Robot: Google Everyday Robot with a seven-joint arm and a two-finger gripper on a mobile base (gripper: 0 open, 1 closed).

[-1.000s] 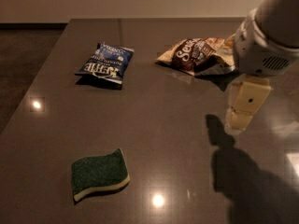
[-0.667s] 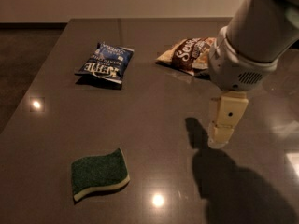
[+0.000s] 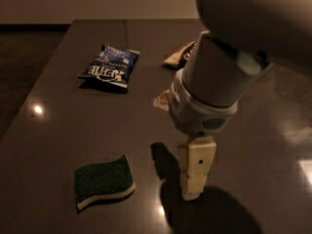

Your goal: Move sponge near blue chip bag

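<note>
The sponge [image 3: 103, 181], dark green on top with a pale foam layer, lies flat on the dark table at the front left. The blue chip bag [image 3: 110, 66] lies farther back on the left. My gripper [image 3: 196, 175] hangs from the large grey arm at the front centre, just right of the sponge and a short gap away, low over the table. It holds nothing that I can see.
A brown-and-tan snack bag [image 3: 179, 57] lies at the back centre, mostly hidden behind my arm [image 3: 214, 82]. The table's left edge [image 3: 46, 77] runs diagonally beside the blue chip bag. Bright light spots reflect off the tabletop.
My arm and gripper have moved left and toward the front, coming closer to the sponge and covering most of the brown bag. The sponge and blue bag have not moved.
</note>
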